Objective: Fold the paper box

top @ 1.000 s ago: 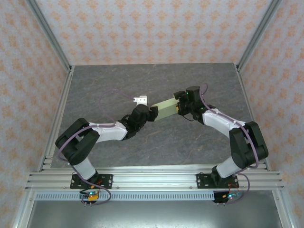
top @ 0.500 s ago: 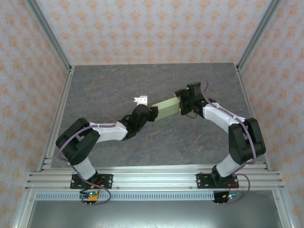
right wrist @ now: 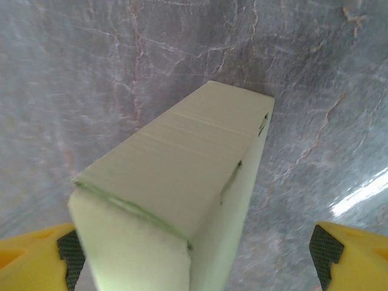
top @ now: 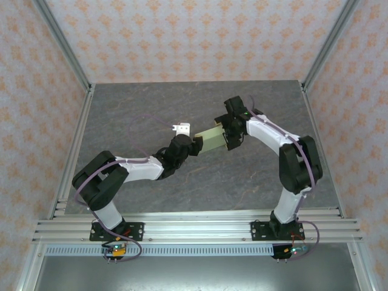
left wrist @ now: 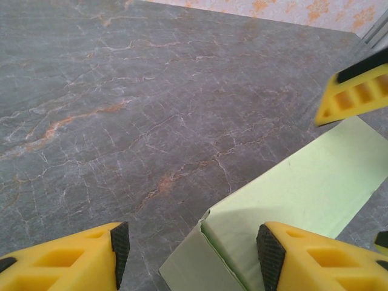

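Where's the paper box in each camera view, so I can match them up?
Top external: paper box at frame centre, mid-table.
Left wrist: paper box lower right, its end nearest the lens.
Right wrist: paper box in the centre, rising from bottom left.
Shared landmark: grey veined table beneath it.

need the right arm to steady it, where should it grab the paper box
Grip the paper box across its two long side walls, near the closed end facing the right gripper, coming in endways. It is long and narrow, the open fingers straddle that end, and the folded end panel probably stiffens the card there.
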